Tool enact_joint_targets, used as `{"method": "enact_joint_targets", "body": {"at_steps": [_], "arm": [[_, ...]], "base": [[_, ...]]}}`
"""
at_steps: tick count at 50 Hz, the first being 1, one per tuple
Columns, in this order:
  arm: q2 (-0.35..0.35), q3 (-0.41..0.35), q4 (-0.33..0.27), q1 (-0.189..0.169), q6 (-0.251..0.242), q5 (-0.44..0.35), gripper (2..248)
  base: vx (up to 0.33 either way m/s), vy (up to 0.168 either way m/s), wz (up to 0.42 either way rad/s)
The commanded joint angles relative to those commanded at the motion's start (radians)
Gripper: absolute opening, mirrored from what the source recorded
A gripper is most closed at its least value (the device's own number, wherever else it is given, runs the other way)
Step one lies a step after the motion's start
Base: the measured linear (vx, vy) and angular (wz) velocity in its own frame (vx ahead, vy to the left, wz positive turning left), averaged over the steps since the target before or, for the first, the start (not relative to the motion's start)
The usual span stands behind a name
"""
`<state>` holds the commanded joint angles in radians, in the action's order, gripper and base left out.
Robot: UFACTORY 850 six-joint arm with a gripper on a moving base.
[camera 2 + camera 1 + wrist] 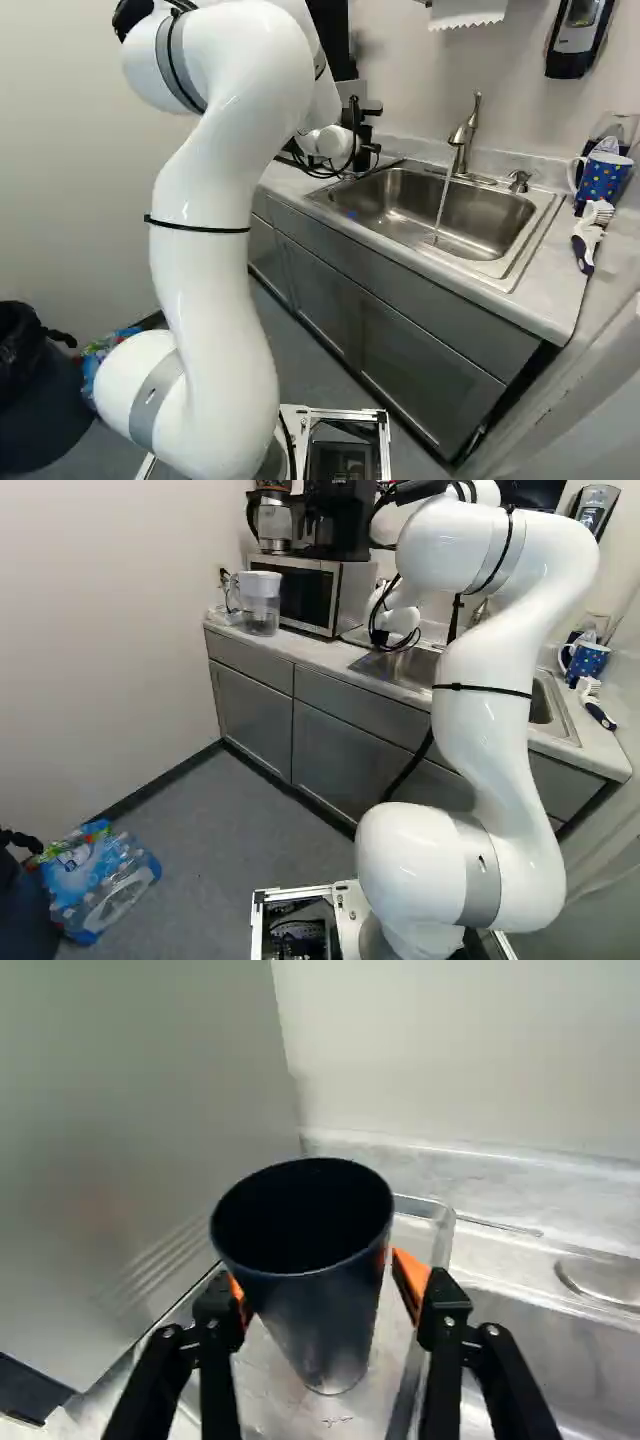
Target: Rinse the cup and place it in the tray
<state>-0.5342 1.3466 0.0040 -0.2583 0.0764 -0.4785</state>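
a dark, tapered cup (335, 1315) leans into view above the tray (447, 1235), clamped between the orange pads of the black gripper (312, 1264), mouth open toward the wrist; whether its base touches the tray floor cannot be told. the cup looks light and stiff, probably plastic — little danger of shattering, though a hard squeeze could flex the wall. any rinse water would leave its smooth sides slick, and the taper may let it slide. the best hold appears to be midway up, a pad on each side — below the wide rim, clear of the narrow foot.
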Motion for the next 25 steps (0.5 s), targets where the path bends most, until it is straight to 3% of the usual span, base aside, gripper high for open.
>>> {"method": "enact_joint_targets", "body": {"at_steps": [1,2,6,7,11,12,25], "arm": [[0.0,0.0,0.0,0.0,0.0,0.0,161],[0.0,0.0,0.0,0.0,0.0,0.0,195],[0.0,0.0,0.0,0.0,0.0,0.0,195],[0.0,0.0,0.0,0.0,0.0,0.0,231],[0.0,0.0,0.0,0.0,0.0,0.0,231],[0.0,0.0,0.0,0.0,0.0,0.0,247],[0.008,0.002,0.0,0.0,0.0,0.0,247]], "base": [[0.0,0.0,0.0],[0.0,0.0,0.0],[0.0,0.0,0.0],[0.0,0.0,0.0],[0.0,0.0,0.0],[0.0,0.0,0.0],[0.0,0.0,0.0]]}}
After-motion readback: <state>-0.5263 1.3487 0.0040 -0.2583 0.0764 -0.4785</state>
